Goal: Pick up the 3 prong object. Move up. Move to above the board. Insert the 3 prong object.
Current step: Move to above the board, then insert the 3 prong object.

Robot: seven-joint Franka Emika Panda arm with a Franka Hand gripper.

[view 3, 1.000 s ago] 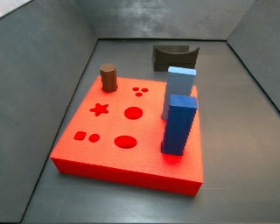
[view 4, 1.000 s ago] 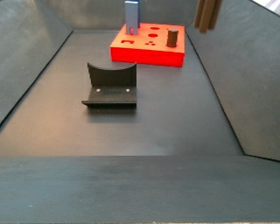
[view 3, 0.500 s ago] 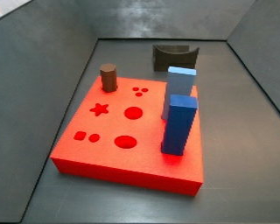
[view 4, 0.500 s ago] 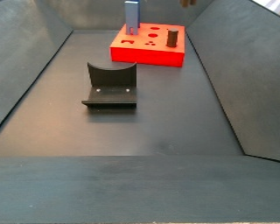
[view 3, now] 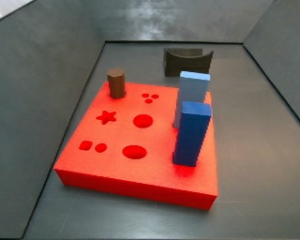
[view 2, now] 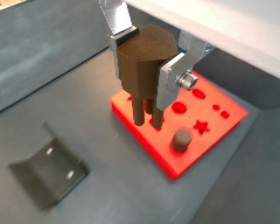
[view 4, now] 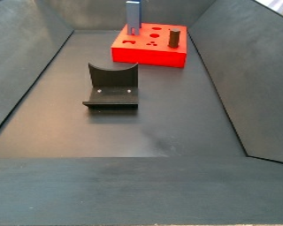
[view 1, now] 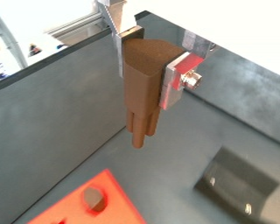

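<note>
My gripper (view 1: 143, 80) is shut on the 3 prong object (view 1: 140, 109), a brown piece with a blocky head and thin prongs pointing down. Both wrist views show it between the silver fingers (view 2: 168, 80). The object (view 2: 140, 74) hangs high above the floor, with the red board (view 2: 220, 133) below and beyond its prongs. The board lies flat in both side views (view 3: 115, 161) (view 4: 150, 56), with star, round and dot holes. The gripper is out of view in both side views.
A stubby brown peg (view 3: 116, 84) stands in the board's corner. Two blue blocks (view 3: 194, 131) (view 3: 193, 92) stand along one board edge. The dark fixture (view 4: 110, 86) stands on the grey floor, apart from the board; it also shows in a wrist view (view 2: 46, 166). Grey walls enclose the floor.
The held brown piece showed at the upper edge of a side view a second ago, then only its tip, and now is gone. The gripper has carried it out of that view.
</note>
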